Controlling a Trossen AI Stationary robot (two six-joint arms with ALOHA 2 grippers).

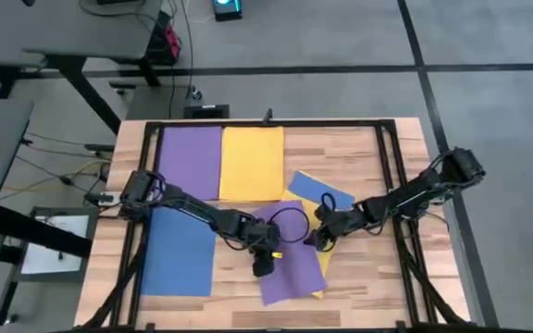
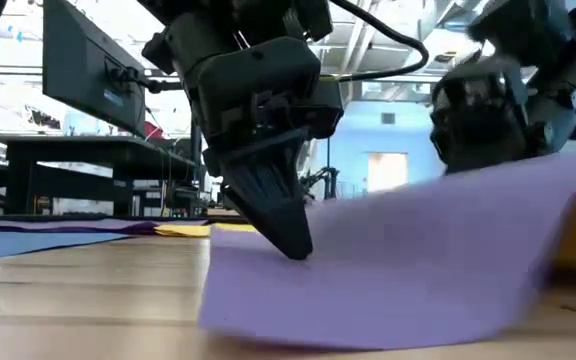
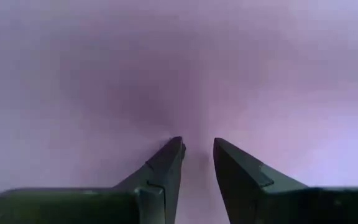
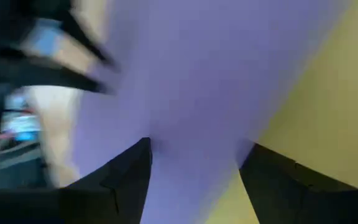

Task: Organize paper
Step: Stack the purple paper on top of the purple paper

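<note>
Grey tiled floor [image 1: 489, 37] surrounds the wooden table [image 1: 359, 153]; dark desks [image 1: 44, 37] stand nearby, cables [image 1: 58, 171] trailing.

Loose sheet [image 1: 290, 264] atop another sheet [image 1: 320, 254]

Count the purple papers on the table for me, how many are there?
2. One purple sheet lies flat at the table's far left, beside the yellow sheet. The other purple sheet is near the middle front, under the left gripper. More could hide underneath.

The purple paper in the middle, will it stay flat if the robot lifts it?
Probably not. The purple paper already curves up at one side under the right gripper, so it looks floppy. It's thin, likely light, and may slide where the left gripper presses.
</note>
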